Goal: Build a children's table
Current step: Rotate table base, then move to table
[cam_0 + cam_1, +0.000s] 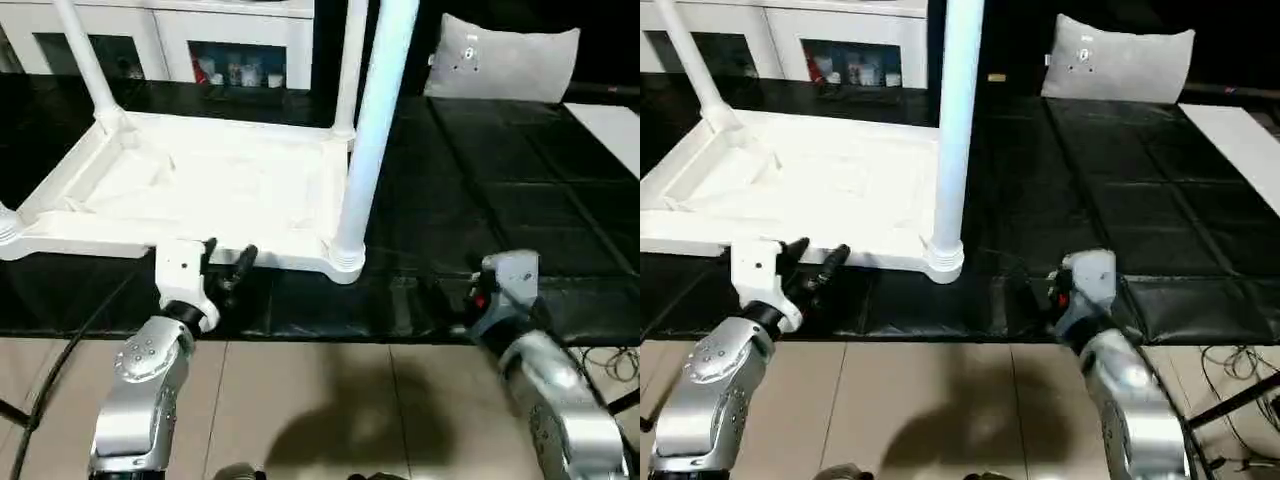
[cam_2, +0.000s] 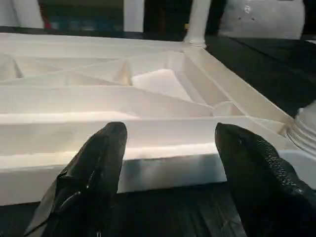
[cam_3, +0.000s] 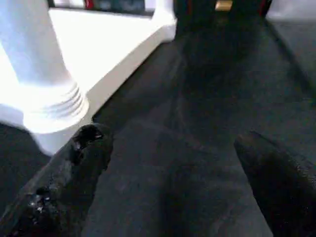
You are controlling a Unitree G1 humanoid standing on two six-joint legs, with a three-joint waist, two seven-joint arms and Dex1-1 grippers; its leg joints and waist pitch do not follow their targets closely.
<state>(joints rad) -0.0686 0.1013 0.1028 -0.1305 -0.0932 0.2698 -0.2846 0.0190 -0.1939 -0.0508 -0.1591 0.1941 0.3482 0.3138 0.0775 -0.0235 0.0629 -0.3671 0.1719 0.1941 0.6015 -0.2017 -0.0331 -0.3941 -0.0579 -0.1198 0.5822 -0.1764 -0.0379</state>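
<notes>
The children's table lies upside down on the black mat, its white square top [image 1: 200,180] showing the ribbed underside [image 2: 148,84]. Three white legs stand up from corner sockets: far left [image 1: 85,60], far right [image 1: 348,60] and near right [image 1: 375,130]. My left gripper [image 1: 230,262] is open just in front of the top's near rim [image 2: 163,163], fingers apart with nothing between them. My right gripper [image 3: 170,140] is open over the bare mat, to the right of the near right leg's socket [image 3: 52,111], holding nothing.
A grey cushion [image 1: 500,55] leans at the back right. A white cabinet with glass doors [image 1: 200,40] stands behind the table. A white panel [image 1: 610,125] lies at the mat's right edge. Tan floor [image 1: 330,400] and cables [image 1: 615,365] are nearest me.
</notes>
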